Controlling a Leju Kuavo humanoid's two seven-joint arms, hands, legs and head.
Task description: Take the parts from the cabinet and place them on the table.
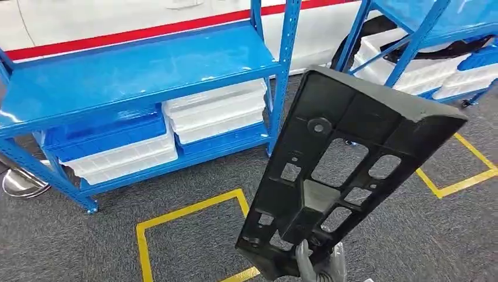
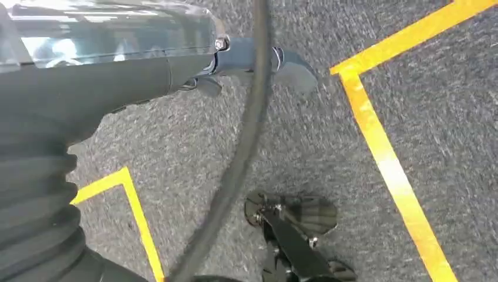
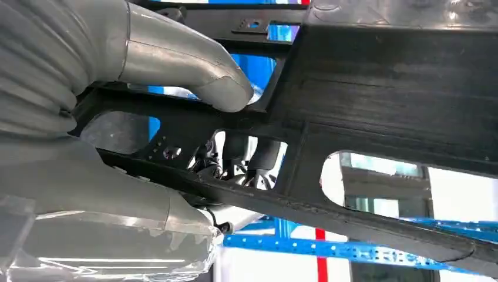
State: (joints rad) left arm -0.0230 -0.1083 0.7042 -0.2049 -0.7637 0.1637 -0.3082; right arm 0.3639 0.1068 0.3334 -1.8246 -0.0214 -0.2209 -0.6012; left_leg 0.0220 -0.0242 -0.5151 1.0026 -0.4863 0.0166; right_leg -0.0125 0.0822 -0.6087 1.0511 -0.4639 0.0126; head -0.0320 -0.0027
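The right robot hand (image 1: 320, 264) grips the black part (image 1: 340, 170) by its near end, thumb pressed on a rib, so the part's long axis rises up and away toward the blue cabinet (image 1: 135, 70), while the left robot hand (image 2: 258, 61) hangs empty over the carpet.

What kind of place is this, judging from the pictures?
Probably a factory or warehouse floor: blue steel shelving holding white and blue bins, yellow floor markings on grey carpet, and a black plastic part being carried.
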